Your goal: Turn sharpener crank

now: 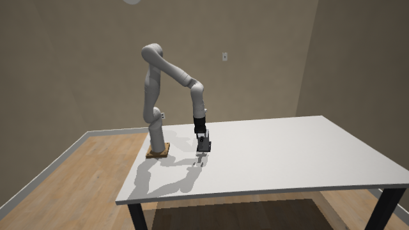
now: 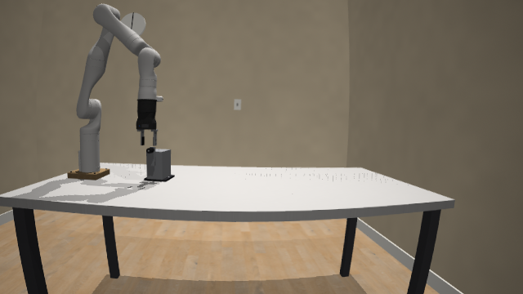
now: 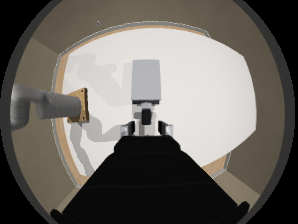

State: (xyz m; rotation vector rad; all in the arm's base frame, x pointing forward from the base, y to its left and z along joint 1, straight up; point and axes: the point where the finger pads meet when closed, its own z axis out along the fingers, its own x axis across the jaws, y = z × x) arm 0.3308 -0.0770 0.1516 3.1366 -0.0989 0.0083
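Observation:
The grey box-shaped sharpener [image 2: 159, 164] stands on a dark base on the white table, near the arm's base; it also shows in the top view [image 1: 204, 142] and the wrist view [image 3: 147, 83]. Its small dark crank [image 2: 150, 154] sits on the upper left side in the exterior view and faces the camera in the top view [image 1: 202, 138]. My gripper [image 2: 147, 140] points straight down, open and empty, a short way above the crank side of the sharpener. In the top view the gripper [image 1: 200, 131] overlaps the sharpener's top.
The arm's base [image 2: 89, 173] stands on a wooden plate at the table's left edge, close to the sharpener. The table edge runs just beside the base.

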